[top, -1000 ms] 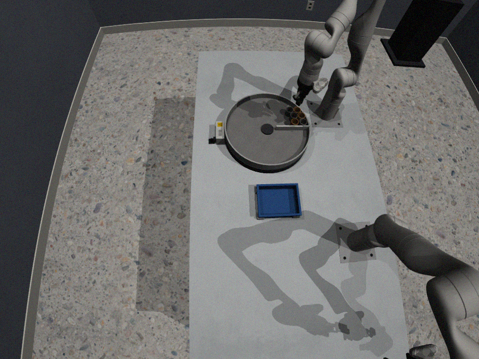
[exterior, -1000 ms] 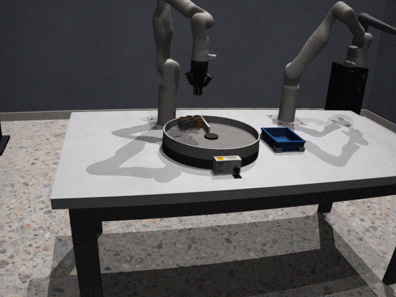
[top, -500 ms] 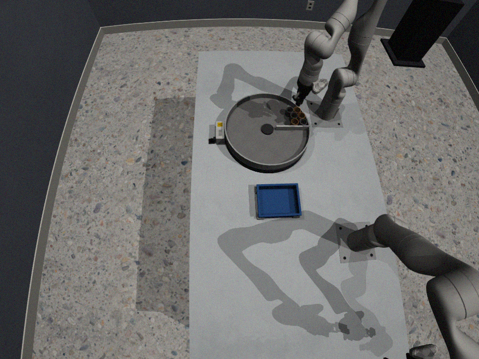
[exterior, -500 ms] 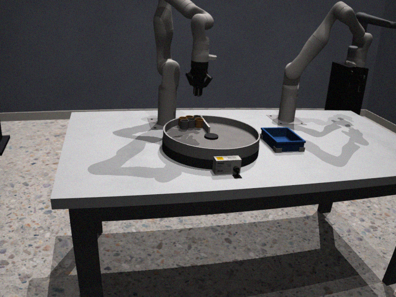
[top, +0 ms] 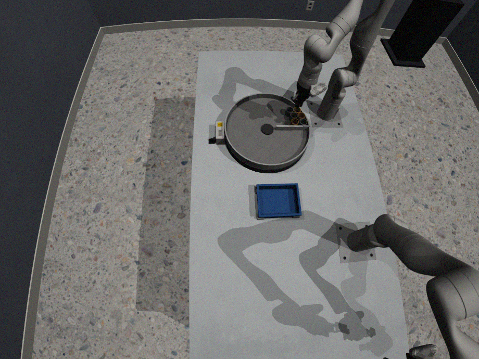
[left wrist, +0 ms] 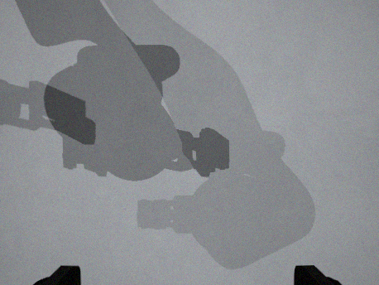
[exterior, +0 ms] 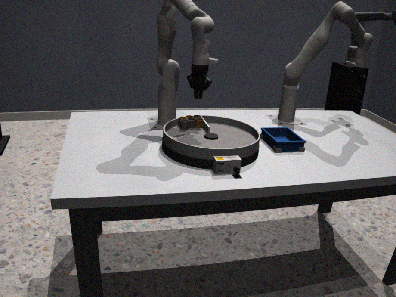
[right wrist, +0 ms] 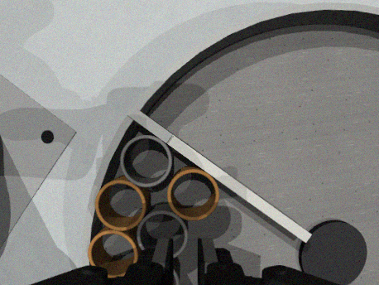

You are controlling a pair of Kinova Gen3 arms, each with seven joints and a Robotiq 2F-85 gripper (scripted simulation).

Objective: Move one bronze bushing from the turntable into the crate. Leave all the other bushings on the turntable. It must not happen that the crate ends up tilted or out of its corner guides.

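Here we are at the pick, with nothing delivered. Across the table [top: 216, 185] [exterior: 143, 188] [left wrist: 352, 103] [right wrist: 83, 41], the turntable [top: 251, 146] [exterior: 236, 134] [right wrist: 290, 103] sits left of the crate [top: 277, 216] [exterior: 289, 146], which looks level in its guides. On the turntable's far left, bronze and grey bushings crowd together; a bronze bushing [top: 295, 124] [exterior: 199, 122] [right wrist: 179, 209] stands beside the divider [top: 292, 126] [exterior: 206, 125] [right wrist: 240, 186]. We need one bronze only: line up, descend, grip, lift straight out without dragging neighbours, we'd judge.

And the poses! Our right arm [top: 309, 69] [exterior: 200, 47] bends over the group, wrist pointing down; its right fingers [top: 297, 106] [exterior: 198, 97] hang above, just a narrow slit apart, nothing between them. Our left arm [top: 417, 251] [exterior: 320, 35] is folded away to the right, beyond the crate, left fingers [top: 397, 357] spread wide and holding nothing.
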